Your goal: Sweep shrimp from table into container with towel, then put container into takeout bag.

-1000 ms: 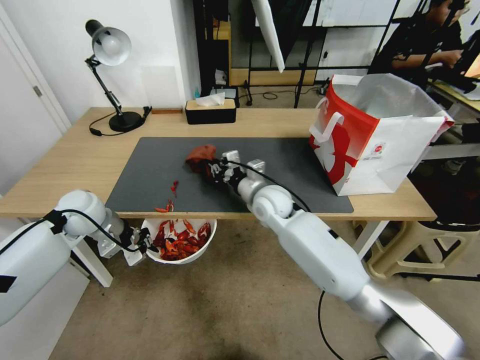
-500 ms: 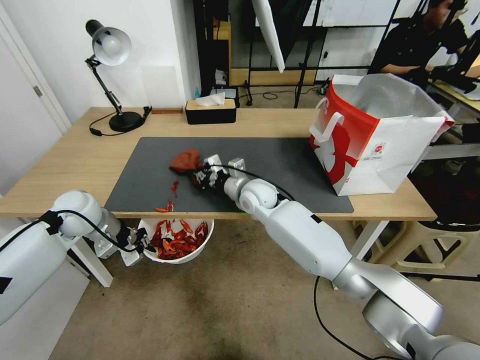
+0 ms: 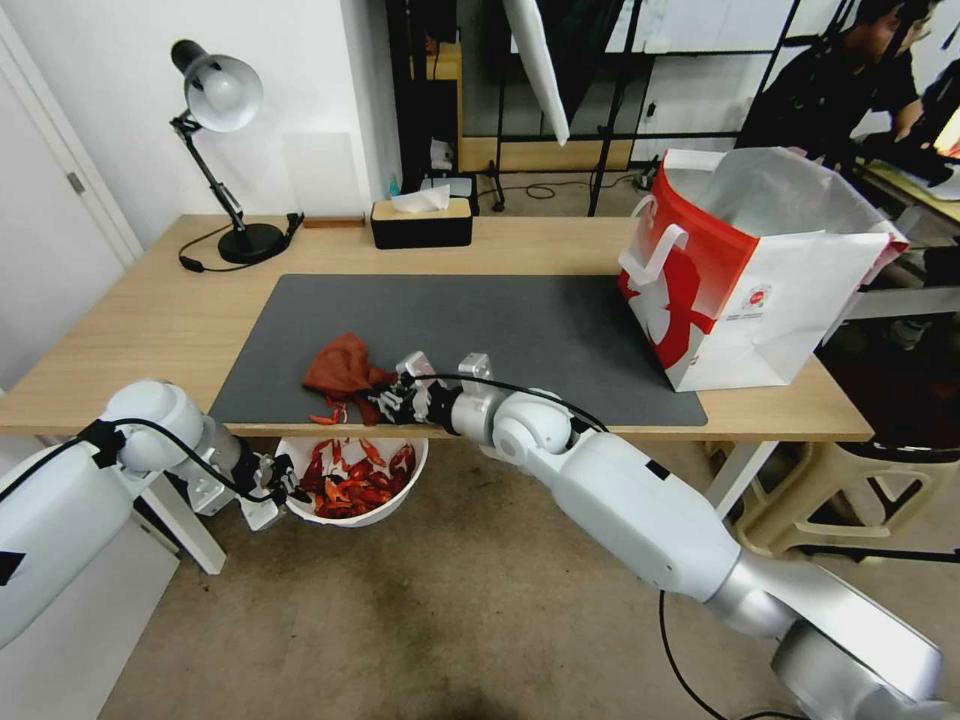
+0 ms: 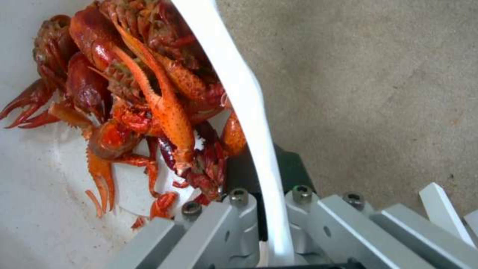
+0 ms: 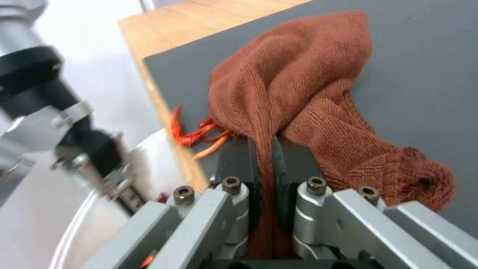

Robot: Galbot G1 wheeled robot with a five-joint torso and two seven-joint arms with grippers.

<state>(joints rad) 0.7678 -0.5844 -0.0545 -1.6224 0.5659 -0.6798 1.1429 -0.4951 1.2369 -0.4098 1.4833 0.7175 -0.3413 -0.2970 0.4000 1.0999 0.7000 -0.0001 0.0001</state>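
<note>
One takeout bag point(image 3: 745, 275), logo unreadable. Right gripper point(image 3: 392, 400) clamps one towel point(image 3: 340, 364); left gripper point(image 3: 283, 487) clamps one container point(image 3: 400, 500) rim.

A black desk lamp point(image 3: 222, 150) with a silver shade is standing near the far left corner, its cord point(image 3: 205, 262) trailing beside the round base. A black tissue box point(image 3: 421, 222) with a wooden lid is sitting along the far edge, a white tissue sticking up from it. A beige plastic stool point(image 3: 840, 500) is standing on the floor point(image 3: 450, 620) to the right
</note>
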